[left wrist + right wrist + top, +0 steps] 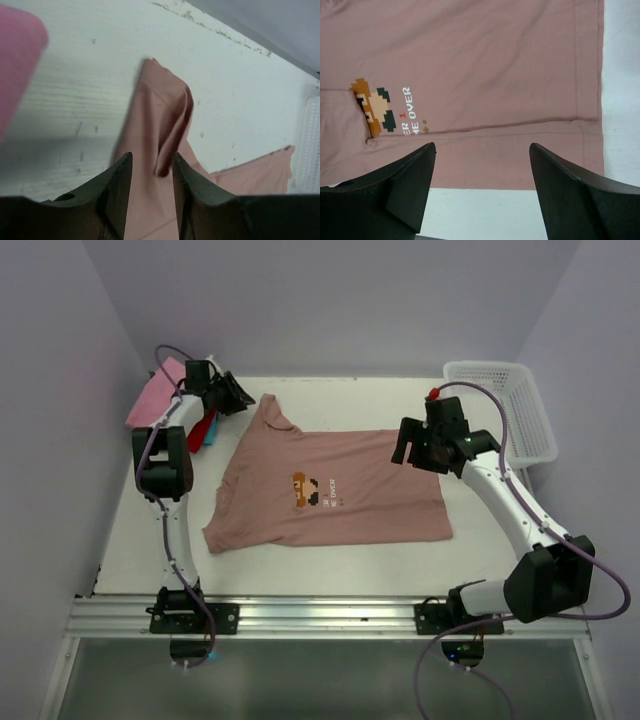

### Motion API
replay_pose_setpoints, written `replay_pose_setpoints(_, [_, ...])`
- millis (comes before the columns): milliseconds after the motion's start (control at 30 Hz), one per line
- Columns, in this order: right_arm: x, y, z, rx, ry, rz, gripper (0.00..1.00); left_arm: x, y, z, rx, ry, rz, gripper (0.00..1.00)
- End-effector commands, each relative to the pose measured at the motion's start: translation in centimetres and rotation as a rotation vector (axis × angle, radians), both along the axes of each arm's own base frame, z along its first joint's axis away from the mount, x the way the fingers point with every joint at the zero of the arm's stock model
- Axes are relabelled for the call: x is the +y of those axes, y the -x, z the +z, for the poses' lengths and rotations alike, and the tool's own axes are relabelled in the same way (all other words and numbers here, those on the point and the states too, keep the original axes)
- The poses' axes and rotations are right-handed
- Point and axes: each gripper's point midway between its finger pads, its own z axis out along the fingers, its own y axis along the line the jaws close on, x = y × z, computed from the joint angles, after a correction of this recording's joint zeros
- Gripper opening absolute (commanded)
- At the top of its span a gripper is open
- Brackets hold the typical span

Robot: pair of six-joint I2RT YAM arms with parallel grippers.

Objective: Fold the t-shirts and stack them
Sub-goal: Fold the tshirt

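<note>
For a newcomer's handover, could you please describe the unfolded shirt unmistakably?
On the white table, look at the middle. The dusty-pink t-shirt lies spread there; unlike the folded shirts at far left, it bears a pixel-art figure.

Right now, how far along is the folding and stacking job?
Done: folded shirts sit piled at the far-left corner. In hand: the dusty-pink shirt lies spread out, left hand at its far sleeve, right hand open above the hem end. Left: folding it and adding it to the pile.
</note>
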Motion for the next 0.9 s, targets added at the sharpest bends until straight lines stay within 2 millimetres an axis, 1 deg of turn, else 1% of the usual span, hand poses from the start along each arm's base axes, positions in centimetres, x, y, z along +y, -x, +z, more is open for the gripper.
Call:
replay_pose_setpoints(0, [0.0,1.3,0.9,-0.027,-0.01,0.033,0.8,0.9,-3.6,2.2,-0.115,0.104,0.01,0.41])
replay_pose_setpoints(33, [0.0,1.6,0.8,-0.023,-0.005,0.039,0.8,1.0,-4.5,3.0,-0.153,0.147,0.019,0.41])
replay_pose_setpoints(67, [-0.1,1.8,0.9,-0.028,-0.004,0.037,0.8,1.4,-5.1,2.4,-0.154,0.167,0.034,0.41])
replay_pose_setpoints(100, [-0.1,2.0,0.9,-0.026,-0.005,0.039,0.8,1.7,-5.6,2.3,-0.161,0.18,0.045,0.41])
replay_pose_setpoints(133, [-0.1,2.2,0.8,-0.023,-0.005,0.04,0.8,1.6,-6.6,3.8,-0.217,0.199,0.044,0.41])
replay_pose_setpoints(167, [-0.1,2.3,1.0,-0.027,-0.009,0.042,0.8,1.6,-7.1,2.7,-0.208,0.21,0.048,0.41])
replay_pose_setpoints(200, [-0.1,2.4,1.1,-0.028,-0.009,0.042,0.8,1.6,-7.5,2.6,-0.213,0.219,0.05,0.41])
replay_pose_setpoints(233, [-0.1,2.5,1.2,-0.031,-0.01,0.042,0.8,1.4,-8.1,3.5,-0.235,0.249,0.046,0.41])
replay_pose_setpoints(267, [-0.1,2.5,1.3,-0.036,-0.012,0.043,0.8,1.2,-8.4,2.3,-0.222,0.267,0.046,0.42])
replay_pose_setpoints(300, [-0.1,2.5,1.5,-0.04,-0.013,0.042,0.8,1.0,-8.6,2.1,-0.223,0.28,0.044,0.43])
replay_pose_setpoints(333, [-0.1,2.5,1.5,-0.04,-0.013,0.042,0.8,0.9,-9.0,2.6,-0.238,0.306,0.046,0.44])
replay_pose_setpoints(367, [-0.1,2.6,1.5,-0.039,-0.011,0.042,0.8,0.5,-9.0,1.3,-0.219,0.333,0.034,0.47])
replay_pose_setpoints(400, [-0.1,2.7,1.4,-0.035,-0.008,0.041,0.8,0.3,-9.0,1.0,-0.218,0.358,0.029,0.48])
replay_pose_setpoints(433, [-0.2,2.7,1.3,-0.032,-0.008,0.037,0.8,-0.1,-9.1,1.3,-0.223,0.394,0.022,0.48])
replay_pose_setpoints(467, [-0.2,2.8,1.2,-0.028,-0.006,0.038,0.8,-0.1,-9.1,0.2,-0.202,0.404,0.027,0.49])
replay_pose_setpoints(500, [-0.2,2.9,1.0,-0.023,-0.007,0.036,0.8,-0.4,-9.0,-0.1,-0.194,0.41,0.025,0.5])
replay_pose_setpoints(600, [-0.2,2.9,0.8,-0.021,-0.008,0.03,0.8,-1.5,-8.4,-1.9,-0.138,0.399,0.012,0.52])
replay_pose_setpoints(633, [-0.1,3.0,0.7,-0.018,-0.007,0.032,0.8,-2.1,-8.2,-2.6,-0.118,0.389,0.008,0.54])
replay_pose_setpoints(667, [-0.1,3.0,0.7,-0.017,-0.008,0.031,0.8,-2.2,-8.1,-3.2,-0.096,0.372,0.013,0.56])
replay_pose_setpoints(700, [-0.1,3.0,0.8,-0.017,-0.008,0.032,0.8,-2.4,-7.7,-4.2,-0.062,0.352,0.012,0.57])
replay_pose_setpoints(800, [-0.3,2.9,0.8,-0.02,-0.002,0.026,0.8,-3.2,-7.1,-5.4,-0.027,0.355,0.007,0.59])
replay_pose_setpoints(867, [-0.3,3.0,0.7,-0.019,0.001,0.027,0.8,-4.0,-6.7,-5.5,-0.024,0.375,-0.023,0.59])
